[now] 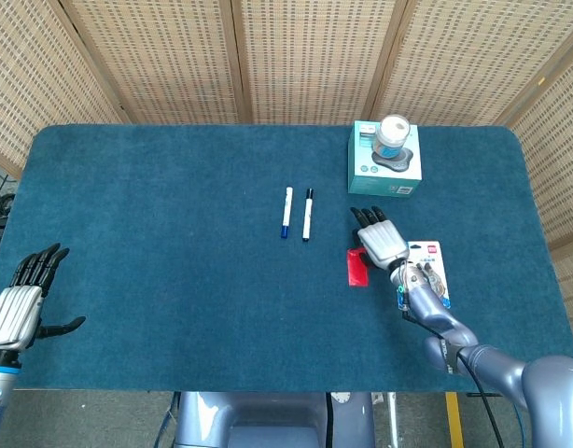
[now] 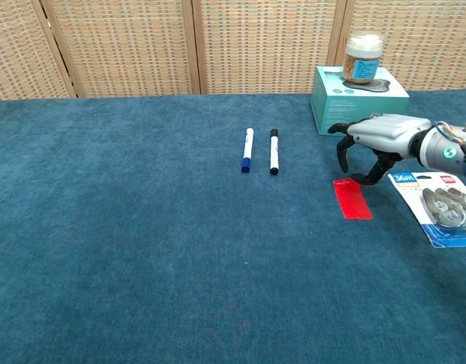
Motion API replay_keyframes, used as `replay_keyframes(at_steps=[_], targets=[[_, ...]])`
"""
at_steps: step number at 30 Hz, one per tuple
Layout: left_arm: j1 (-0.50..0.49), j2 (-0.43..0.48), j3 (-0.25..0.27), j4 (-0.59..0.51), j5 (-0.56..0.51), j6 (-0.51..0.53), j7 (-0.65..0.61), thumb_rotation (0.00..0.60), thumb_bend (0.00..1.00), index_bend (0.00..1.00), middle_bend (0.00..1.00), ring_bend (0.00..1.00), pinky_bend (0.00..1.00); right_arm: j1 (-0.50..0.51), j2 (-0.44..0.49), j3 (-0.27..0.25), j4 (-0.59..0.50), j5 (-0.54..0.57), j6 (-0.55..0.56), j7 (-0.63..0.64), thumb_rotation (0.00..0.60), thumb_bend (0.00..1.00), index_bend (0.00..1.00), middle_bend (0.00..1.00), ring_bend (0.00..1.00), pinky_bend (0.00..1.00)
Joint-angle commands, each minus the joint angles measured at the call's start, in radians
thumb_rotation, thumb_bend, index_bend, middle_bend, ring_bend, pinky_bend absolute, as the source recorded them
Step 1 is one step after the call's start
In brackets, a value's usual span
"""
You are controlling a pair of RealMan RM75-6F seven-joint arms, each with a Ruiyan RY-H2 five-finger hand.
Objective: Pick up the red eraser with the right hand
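Note:
The red eraser [image 1: 357,268] [image 2: 352,199] lies flat on the blue table cover, right of centre. My right hand [image 1: 380,239] [image 2: 376,139] hovers just above its far end, palm down, fingers apart and curved downward, holding nothing. In the chest view a gap shows between the fingertips and the eraser. My left hand [image 1: 20,305] rests open at the table's front left corner, far from the eraser; only the head view shows it.
A blister pack [image 1: 426,272] [image 2: 441,206] lies just right of the eraser, under my right forearm. A teal box [image 1: 385,163] [image 2: 357,99] with a jar [image 1: 393,134] [image 2: 363,57] on it stands behind. Two markers [image 1: 297,214] [image 2: 260,150] lie mid-table.

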Motion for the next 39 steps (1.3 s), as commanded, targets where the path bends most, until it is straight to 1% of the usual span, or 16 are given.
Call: replay_keyframes(at_steps=[1, 5, 19, 23, 34, 39], targets=[[0.0, 0.0, 0.0, 0.0, 0.0, 0.0, 0.0, 0.6, 0.12, 0.0, 0.0, 0.0, 0.0, 0.005, -0.02, 0.004, 0.022, 0.011, -0.004, -0.01, 0.6, 0.45, 0.43, 0.0, 0.0, 0.0], [-0.001, 0.001, 0.0, -0.001, -0.001, -0.001, -0.001, 0.6, 0.12, 0.0, 0.0, 0.0, 0.0, 0.007, -0.038, 0.007, 0.045, 0.019, -0.007, -0.017, 0.6, 0.41, 0.43, 0.0, 0.0, 0.0], [-0.001, 0.002, -0.001, -0.003, -0.001, -0.002, -0.003, 0.6, 0.12, 0.0, 0.0, 0.0, 0.0, 0.014, -0.059, 0.011, 0.08, 0.027, -0.026, -0.018, 0.6, 0.41, 0.43, 0.0, 0.0, 0.0], [-0.001, 0.002, -0.001, -0.002, -0.002, -0.002, -0.003, 0.6, 0.12, 0.0, 0.0, 0.0, 0.0, 0.015, -0.063, 0.011, 0.089, 0.03, -0.035, -0.015, 0.6, 0.43, 0.43, 0.0, 0.0, 0.0], [-0.002, 0.002, -0.001, -0.004, -0.003, -0.003, -0.004, 0.6, 0.12, 0.0, 0.0, 0.0, 0.0, 0.017, -0.087, 0.005, 0.126, 0.008, -0.033, 0.009, 0.6, 0.44, 0.55, 0.0, 0.0, 0.0], [-0.002, 0.001, -0.001, -0.002, -0.002, -0.002, -0.005, 0.6, 0.12, 0.0, 0.0, 0.0, 0.0, 0.017, -0.092, 0.003, 0.136, -0.001, -0.034, 0.018, 0.6, 0.44, 0.58, 0.0, 0.0, 0.0]])
